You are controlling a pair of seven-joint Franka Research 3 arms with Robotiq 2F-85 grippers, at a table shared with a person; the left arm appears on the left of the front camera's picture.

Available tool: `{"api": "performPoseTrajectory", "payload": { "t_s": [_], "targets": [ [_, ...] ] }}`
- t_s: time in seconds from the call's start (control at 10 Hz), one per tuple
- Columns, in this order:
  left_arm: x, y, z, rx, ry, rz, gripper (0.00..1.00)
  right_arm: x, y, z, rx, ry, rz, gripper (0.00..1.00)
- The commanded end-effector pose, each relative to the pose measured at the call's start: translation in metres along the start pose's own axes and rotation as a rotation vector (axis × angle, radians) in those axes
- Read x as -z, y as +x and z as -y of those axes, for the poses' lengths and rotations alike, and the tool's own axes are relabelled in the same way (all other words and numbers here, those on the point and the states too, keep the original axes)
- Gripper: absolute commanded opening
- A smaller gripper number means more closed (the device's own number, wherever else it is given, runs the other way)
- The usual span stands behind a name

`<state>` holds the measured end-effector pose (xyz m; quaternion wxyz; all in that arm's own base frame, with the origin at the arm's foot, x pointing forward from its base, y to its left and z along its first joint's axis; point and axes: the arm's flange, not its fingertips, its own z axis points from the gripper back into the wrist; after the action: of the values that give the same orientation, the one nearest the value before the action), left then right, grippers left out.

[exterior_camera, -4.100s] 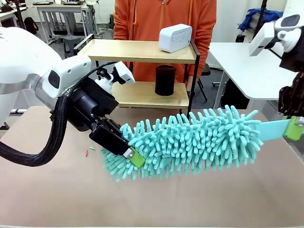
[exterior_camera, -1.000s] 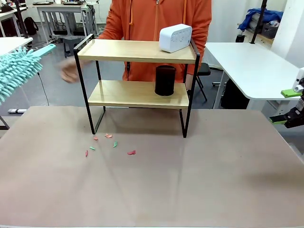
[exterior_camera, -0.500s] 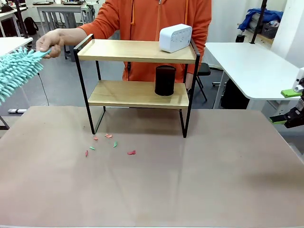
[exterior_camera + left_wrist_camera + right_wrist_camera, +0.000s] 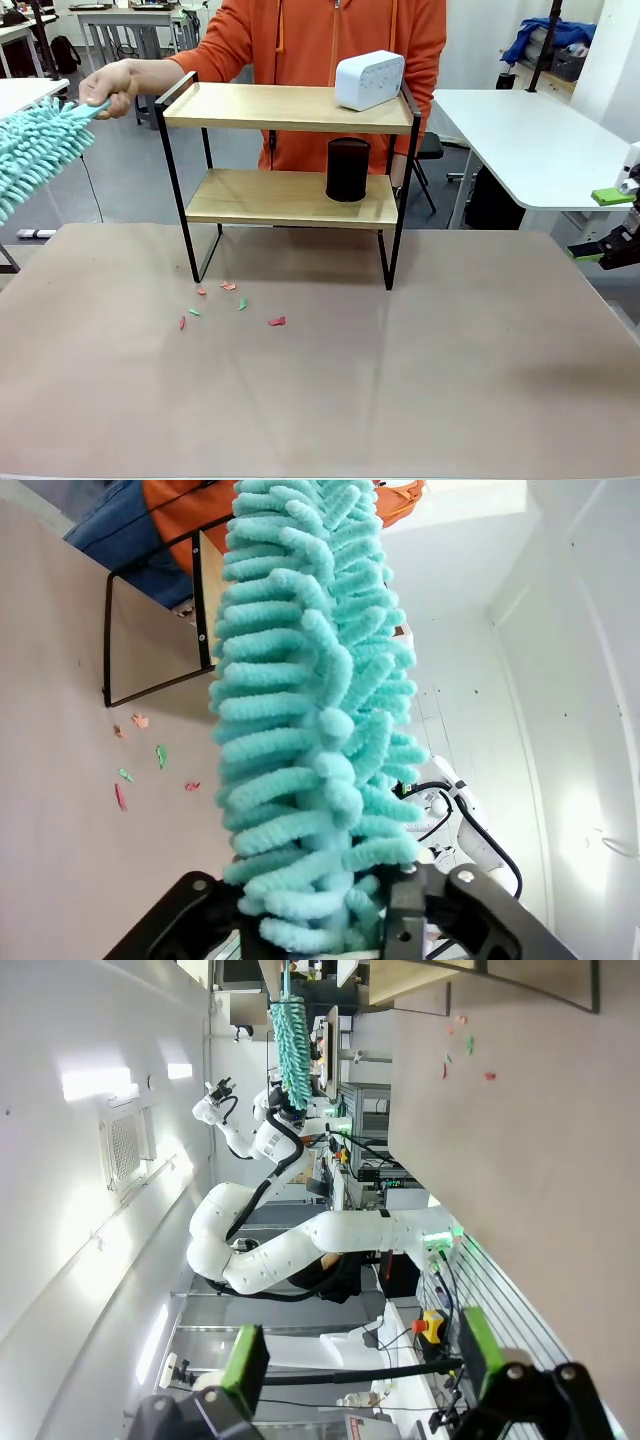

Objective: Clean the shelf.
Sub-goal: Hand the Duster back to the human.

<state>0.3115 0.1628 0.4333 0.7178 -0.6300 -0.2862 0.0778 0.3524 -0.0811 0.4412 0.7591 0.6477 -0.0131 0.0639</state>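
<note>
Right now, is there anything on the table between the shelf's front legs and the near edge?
Yes. In the front view, a few small red and green scraps lie on the table just in front of the shelf, near its left leg. The rest of that stretch is bare.

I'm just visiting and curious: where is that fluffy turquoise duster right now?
In the front view the duster sticks in from the far left edge, beside the shelf; the person's hand grips its handle, while the left gripper clamps its other end.

Speaker (image 4: 369, 79) and cup (image 4: 348, 169) on shelf (image 4: 290, 108)
</note>
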Motion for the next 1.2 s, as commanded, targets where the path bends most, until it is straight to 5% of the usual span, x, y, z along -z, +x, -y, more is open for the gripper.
{"api": "performPoseTrajectory", "payload": {
  "t_s": [0.0,0.4,0.8,1.0,1.1],
  "targets": [
    [-0.002,-0.003,0.006,0.027,-0.016,-0.036,1.00,-0.002,-0.002,0.001,-0.021,-0.004,-0.008,1.00],
    [0.018,-0.015,-0.015,0.020,-0.031,-0.163,1.00,-0.002,-0.002,0.001,-0.021,-0.004,-0.008,1.00],
    [0.114,-0.053,-0.044,-0.007,0.022,-0.466,1.00,-0.002,-0.002,0.001,-0.021,-0.004,-0.008,1.00],
    [0.147,-0.074,-0.048,-0.042,0.018,-0.485,1.00,-0.002,-0.002,0.001,-0.021,-0.004,-0.008,1.00],
    [0.125,-0.045,-0.047,-0.033,0.005,-0.466,1.00,-0.002,-0.002,0.001,-0.021,-0.004,-0.008,1.00]
  ]
}}
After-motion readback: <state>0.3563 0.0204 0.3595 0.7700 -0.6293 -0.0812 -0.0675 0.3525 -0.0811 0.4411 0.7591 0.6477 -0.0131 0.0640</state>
